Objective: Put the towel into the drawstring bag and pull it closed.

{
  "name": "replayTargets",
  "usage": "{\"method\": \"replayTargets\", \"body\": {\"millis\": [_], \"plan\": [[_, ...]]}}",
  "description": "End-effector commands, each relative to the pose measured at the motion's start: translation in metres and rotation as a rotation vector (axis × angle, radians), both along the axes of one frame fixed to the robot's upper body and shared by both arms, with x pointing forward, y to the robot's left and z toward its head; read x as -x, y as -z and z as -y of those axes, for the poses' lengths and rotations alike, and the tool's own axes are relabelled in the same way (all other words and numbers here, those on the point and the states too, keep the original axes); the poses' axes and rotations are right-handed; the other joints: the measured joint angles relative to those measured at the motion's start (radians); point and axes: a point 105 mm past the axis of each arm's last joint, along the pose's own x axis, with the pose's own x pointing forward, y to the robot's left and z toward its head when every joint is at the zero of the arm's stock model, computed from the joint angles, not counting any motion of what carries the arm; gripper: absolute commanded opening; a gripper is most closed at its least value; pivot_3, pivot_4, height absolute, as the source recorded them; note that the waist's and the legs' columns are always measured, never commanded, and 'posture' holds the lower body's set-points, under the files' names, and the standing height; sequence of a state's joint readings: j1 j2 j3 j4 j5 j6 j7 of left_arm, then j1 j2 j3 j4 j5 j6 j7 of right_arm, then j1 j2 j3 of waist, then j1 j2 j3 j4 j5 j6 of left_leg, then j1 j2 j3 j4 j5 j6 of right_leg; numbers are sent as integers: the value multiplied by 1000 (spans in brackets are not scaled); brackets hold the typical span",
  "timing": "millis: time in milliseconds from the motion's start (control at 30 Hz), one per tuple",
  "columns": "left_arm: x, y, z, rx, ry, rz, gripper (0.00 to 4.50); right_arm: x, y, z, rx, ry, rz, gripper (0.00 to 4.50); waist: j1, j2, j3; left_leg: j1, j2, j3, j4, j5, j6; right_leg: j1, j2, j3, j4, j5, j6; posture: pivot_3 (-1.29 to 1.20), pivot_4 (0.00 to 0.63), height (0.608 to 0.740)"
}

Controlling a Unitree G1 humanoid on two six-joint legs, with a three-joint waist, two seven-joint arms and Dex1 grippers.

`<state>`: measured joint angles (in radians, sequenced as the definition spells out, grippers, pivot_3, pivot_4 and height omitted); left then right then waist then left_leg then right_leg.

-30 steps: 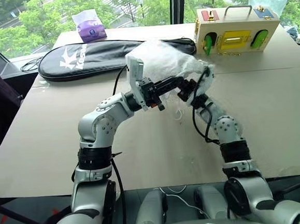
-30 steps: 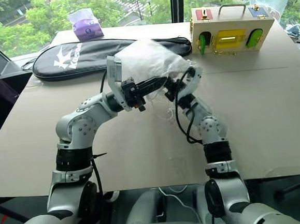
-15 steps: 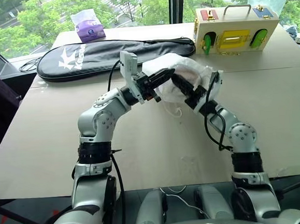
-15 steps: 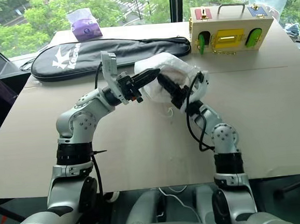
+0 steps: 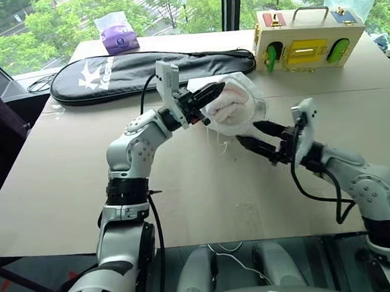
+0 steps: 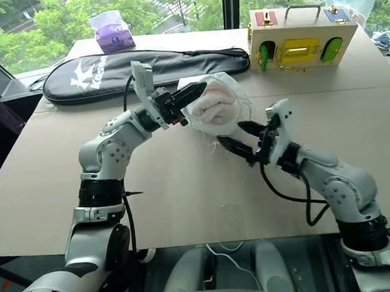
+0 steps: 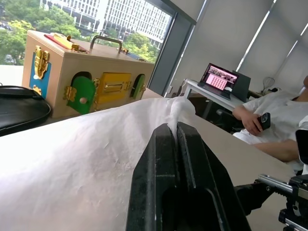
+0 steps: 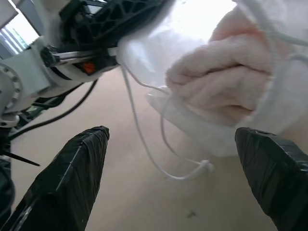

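While the left tool (image 5: 208, 93) is clenched on a pinch of fabric at the rim of the thin, smooth, slightly see-through white drawstring bag (image 5: 244, 88), that bag hangs raised above the middle of the beige tabletop (image 5: 63, 183), nearer its far edge than its near one. Inside the pouch, visible through the open mouth, sits the thick off-white ribbed towel (image 5: 227, 106), bunched into a lump; the right wrist view shows it (image 8: 226, 82) bulging against the bag wall. White cord loops (image 8: 159, 144) trail from the bag's mouth and dangle free below it, over the tabletop. The right tool (image 5: 256, 136) stands released, its two black fingers (image 8: 67, 178) spread wide apart, just below and to the right of the bag and clear of both fabric and cord. In the left wrist view the two black fingers (image 7: 159, 168) are pressed together with a small peak of white fabric caught between their tips. Along the far edge of the tabletop lie a long black zipped racket case (image 5: 108, 75) toward the far left corner, a purple packet (image 5: 117, 36) behind it, and a pale wooden latch box with yellow and green doors (image 5: 305, 39) toward the far right corner.
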<state>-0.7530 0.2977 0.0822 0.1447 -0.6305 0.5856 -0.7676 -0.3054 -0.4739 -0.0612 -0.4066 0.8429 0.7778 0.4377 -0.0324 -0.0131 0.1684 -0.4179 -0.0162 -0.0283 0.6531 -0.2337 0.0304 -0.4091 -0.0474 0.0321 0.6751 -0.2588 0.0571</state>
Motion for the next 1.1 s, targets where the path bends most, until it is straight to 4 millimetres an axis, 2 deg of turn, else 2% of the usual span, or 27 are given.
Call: {"method": "replayTargets", "body": {"millis": [33, 167, 300, 533, 567, 600, 700, 733, 767, 867, 900, 1000, 1100], "plan": [[0, -19, 1, 22, 1, 66, 0, -8, -12, 15, 100, 94, 116, 4448, -1, 0, 0, 0, 0, 0, 0, 0, 0, 0, 0, 0, 0, 0, 0, 0, 150, 740], [0, -20, 5, 30, 10, 65, 0, -24, 2, 29, 240, 195, 140, 4448, -1, 0, 0, 0, 0, 0, 0, 0, 0, 0, 0, 0, 0, 0, 0, 0, 150, 740], [0, -20, 8, 29, 13, 66, 0, -42, 13, 26, 287, 241, 139, 4448, -3, 0, 0, 0, 0, 0, 0, 0, 0, 0, 0, 0, 0, 0, 0, 0, 150, 740], [-1, -20, 10, 37, 9, 66, 0, -77, 9, 25, 255, 380, 172, 4448, -1, 0, 0, 0, 0, 0, 0, 0, -1, 0, 0, 0, 0, 0, 0, 0, 150, 740], [-1, -21, 11, 38, 9, 67, 0, -80, 11, 27, 269, 399, 172, 3954, -1, 0, 0, 0, 0, 1, 0, 0, -1, 0, 0, 0, 0, 0, 0, 0, 150, 740], [-1, -21, 10, 39, 8, 68, 0, -82, 11, 29, 279, 415, 177, 3750, 1, 0, 0, 0, 0, 0, 0, 0, -1, 0, 0, 0, 0, 0, 0, 0, 150, 740], [-2, -20, 8, 44, -2, 67, 0, -82, 9, 35, 259, 449, 191, 2387, 3, 0, 0, 0, 0, 0, 0, 0, -1, 0, 0, 0, 0, 0, 0, 0, 150, 740], [-2, -20, 8, 45, -4, 66, 0, -82, 5, 37, 243, 466, 207, 2199, 3, 0, 0, 0, 0, 1, 0, 0, -1, 0, 0, 1, 0, 0, 0, 0, 150, 740], [-2, -20, 8, 45, -5, 65, 0, -82, 2, 39, 232, 476, 218, 1554, 3, 0, 0, 0, 0, 1, 0, 0, -1, 0, 0, 1, 0, 0, 0, 0, 150, 740], [-1, -17, 9, 50, 6, 48, 0, -82, -7, 45, 224, 511, 256, 287, 3, 0, 0, 0, 0, 1, 0, 0, -1, 0, 0, 1, 0, 0, 0, 0, 150, 740], [-1, -17, 9, 50, 8, 46, 0, -82, -9, 45, 222, 511, 265, 36, 3, 0, 0, 0, 0, 1, 0, 0, -1, 0, 0, 1, 0, 0, 0, 0, 150, 740], [2, -20, 10, 93, 37, 49, 0, -83, -20, 46, 181, 532, 276, 36, 1, 0, 0, 0, 0, 1, 0, 0, -1, 0, 0, 1, 0, 0, 0, 0, 150, 740], [1, -29, 8, 107, 2, 86, 855, -84, -23, 45, 174, 538, 280, 0, -1, 0, 0, 0, 0, 1, 0, 0, -1, 0, 0, 1, 0, 0, 0, 0, 150, 740]]}}
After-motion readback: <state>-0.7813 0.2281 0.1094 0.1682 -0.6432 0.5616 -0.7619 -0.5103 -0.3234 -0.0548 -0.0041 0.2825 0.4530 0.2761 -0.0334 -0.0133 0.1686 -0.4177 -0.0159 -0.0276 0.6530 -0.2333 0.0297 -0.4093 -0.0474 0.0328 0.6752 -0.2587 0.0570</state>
